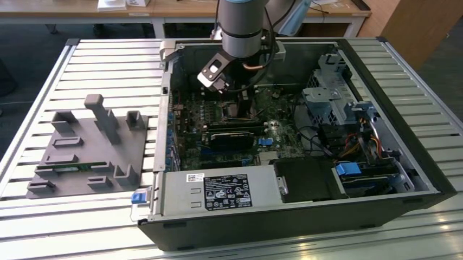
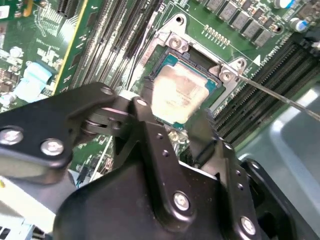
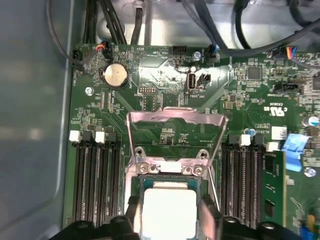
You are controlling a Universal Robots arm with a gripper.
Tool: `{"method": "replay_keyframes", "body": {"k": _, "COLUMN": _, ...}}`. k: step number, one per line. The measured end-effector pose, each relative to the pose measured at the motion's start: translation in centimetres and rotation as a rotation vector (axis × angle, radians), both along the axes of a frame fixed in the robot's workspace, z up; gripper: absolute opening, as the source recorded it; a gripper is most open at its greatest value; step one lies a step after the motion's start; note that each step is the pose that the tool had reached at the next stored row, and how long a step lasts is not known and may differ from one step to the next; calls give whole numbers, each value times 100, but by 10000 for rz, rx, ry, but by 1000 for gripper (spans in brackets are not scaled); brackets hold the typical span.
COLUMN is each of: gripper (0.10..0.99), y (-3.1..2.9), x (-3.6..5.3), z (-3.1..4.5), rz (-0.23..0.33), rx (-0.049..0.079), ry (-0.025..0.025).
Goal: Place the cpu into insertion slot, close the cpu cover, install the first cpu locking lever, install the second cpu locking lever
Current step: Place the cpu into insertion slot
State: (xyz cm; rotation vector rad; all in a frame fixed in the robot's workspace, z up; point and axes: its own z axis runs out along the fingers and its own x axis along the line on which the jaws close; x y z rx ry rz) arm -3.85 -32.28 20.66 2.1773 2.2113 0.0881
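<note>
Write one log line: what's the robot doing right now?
gripper: open around small square silvery-beige cpu chip | chip: at square metal-rimmed insertion slot | thin silvery metal cpu cover frame: standing open

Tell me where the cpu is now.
In the first wrist view the cpu lies at the slot, right at the pincer, with the opened cover just beyond and memory slots either side.

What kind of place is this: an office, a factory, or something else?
Probably a robotics lab or test workshop: an open computer case lies on a slatted metal table beside a grey fixture block, wooden desks stand behind, and the gripper is open around the cpu at the insertion slot.
</note>
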Motion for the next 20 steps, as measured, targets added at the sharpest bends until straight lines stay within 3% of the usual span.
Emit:
{"method": "replay_keyframes", "body": {"k": 1, "gripper": 533, "y": 0, "x": 3, "z": 17, "rz": -1, "rx": -2, "ry": 24}}
{"method": "replay_keyframes", "body": {"k": 2, "gripper": 533, "y": 0, "x": 9, "z": 24, "rz": -1, "rx": -1, "ry": 54}}
{"method": "replay_keyframes", "body": {"k": 4, "gripper": 412, "y": 1, "x": 15, "z": 28, "rz": -1, "rx": 2, "ry": 97}}
{"method": "replay_keyframes", "body": {"k": 5, "gripper": 412, "y": 1, "x": 17, "z": 30, "rz": -1, "rx": 2, "ry": 113}}
{"method": "replay_keyframes", "body": {"k": 7, "gripper": 298, "y": 0, "x": 23, "z": 34, "rz": -1, "rx": 0, "ry": 153}}
{"method": "replay_keyframes", "body": {"k": 12, "gripper": 118, "y": 0, "x": 25, "z": 39, "rz": -1, "rx": -1, "ry": 170}}
{"method": "replay_keyframes", "body": {"k": 20, "gripper": 106, "y": 0, "x": 25, "z": 59, "rz": -1, "rx": -2, "ry": 171}}
